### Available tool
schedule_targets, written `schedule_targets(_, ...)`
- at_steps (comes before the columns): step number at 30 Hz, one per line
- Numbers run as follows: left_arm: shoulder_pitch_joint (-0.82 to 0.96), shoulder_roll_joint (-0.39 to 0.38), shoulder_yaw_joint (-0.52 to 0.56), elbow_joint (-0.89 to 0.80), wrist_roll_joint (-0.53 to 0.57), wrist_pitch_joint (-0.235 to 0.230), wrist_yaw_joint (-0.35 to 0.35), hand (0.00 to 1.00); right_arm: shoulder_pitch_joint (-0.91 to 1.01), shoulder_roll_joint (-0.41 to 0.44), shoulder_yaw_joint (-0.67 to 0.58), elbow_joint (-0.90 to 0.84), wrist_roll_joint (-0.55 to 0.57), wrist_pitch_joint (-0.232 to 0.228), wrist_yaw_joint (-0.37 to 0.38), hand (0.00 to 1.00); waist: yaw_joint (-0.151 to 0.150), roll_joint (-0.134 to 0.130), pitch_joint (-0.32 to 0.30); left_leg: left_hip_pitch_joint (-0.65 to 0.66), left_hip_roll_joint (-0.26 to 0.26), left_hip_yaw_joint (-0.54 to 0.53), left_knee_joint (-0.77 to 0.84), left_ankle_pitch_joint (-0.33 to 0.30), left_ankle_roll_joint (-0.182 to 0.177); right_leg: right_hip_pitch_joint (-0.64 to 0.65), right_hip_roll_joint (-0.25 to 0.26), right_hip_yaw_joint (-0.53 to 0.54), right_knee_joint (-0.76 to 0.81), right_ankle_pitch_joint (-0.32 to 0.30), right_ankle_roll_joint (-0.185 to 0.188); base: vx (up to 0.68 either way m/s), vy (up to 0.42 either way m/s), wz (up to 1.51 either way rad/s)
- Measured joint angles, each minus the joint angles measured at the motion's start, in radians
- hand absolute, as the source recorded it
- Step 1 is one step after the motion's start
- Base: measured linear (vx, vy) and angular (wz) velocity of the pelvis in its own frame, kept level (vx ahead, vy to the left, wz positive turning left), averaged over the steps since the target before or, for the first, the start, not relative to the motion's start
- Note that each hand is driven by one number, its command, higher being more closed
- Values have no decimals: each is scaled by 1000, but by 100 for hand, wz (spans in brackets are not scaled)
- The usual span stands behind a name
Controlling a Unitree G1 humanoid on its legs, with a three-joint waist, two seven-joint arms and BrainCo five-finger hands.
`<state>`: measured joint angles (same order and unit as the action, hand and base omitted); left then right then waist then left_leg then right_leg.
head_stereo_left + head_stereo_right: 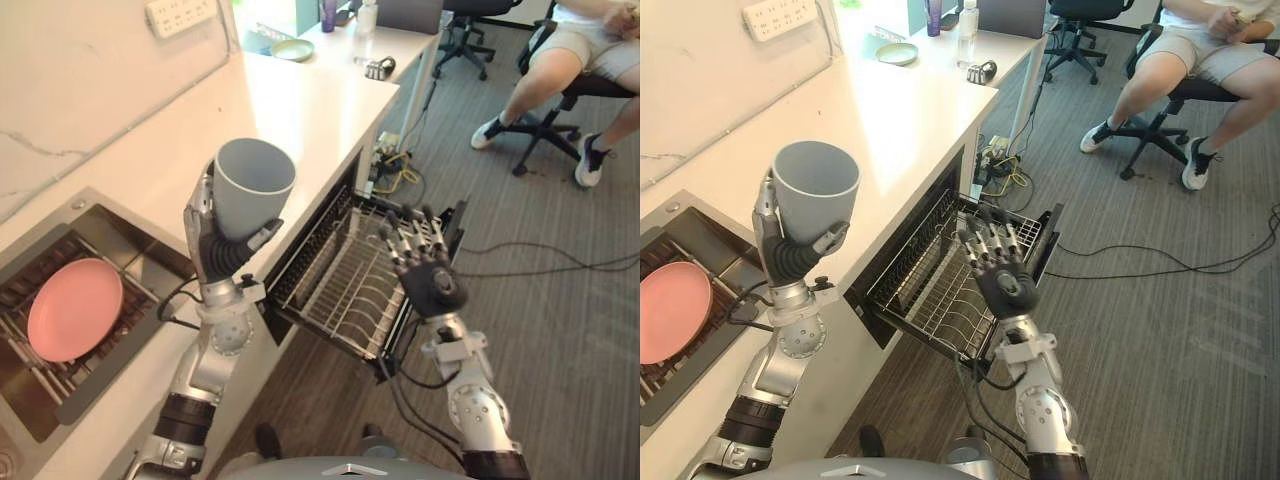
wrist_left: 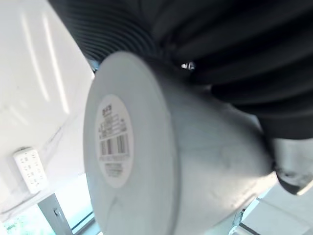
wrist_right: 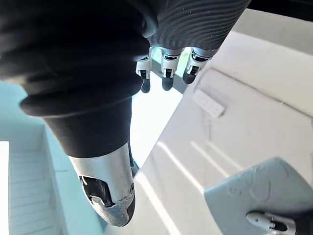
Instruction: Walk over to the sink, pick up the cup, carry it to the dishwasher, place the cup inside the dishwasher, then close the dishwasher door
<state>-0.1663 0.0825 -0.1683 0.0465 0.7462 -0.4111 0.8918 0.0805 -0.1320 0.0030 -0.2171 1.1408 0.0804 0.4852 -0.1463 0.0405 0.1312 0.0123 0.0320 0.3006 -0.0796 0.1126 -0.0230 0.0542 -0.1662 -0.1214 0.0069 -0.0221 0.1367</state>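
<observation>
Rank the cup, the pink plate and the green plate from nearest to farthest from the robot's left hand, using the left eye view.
1. cup: held in the left hand.
2. pink plate: in the sink, on the hand's left.
3. green plate: far back along the white counter.

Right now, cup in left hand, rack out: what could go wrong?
1. The left hand grips the tall grey cup by its side; tilting could slip it.
2. The open right hand hovers over the wire dishwasher rack, possibly crowding the cup's path.
</observation>
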Motion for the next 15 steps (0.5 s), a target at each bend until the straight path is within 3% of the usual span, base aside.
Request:
schedule_targets(4, -9, 13, -40, 25, 69, 75, 75, 100, -9, 0, 52, 2, -34, -48, -52, 0, 2, -7, -4, -11, -4, -12, -1, 10, 6, -4, -2, -9, -1, 6, 1, -22, 18, 7)
schedule_targets(9, -18, 24, -81, 80, 148, 108, 138, 100, -39, 0, 74, 45, -61, -87, -91, 0, 8, -31, -24, -22, -5, -33, -6, 27, 11, -5, -3, -31, 1, 8, -1, -63, 30, 14)
schedule_targets(15, -24, 36, -146, 86, 182, 158, 144, 100, -89, -3, 127, 46, -155, -123, -181, 0, 17, -34, -32, -36, -9, -64, -7, 48, 21, -6, -6, -59, 12, 4, -11, -66, 40, 15)
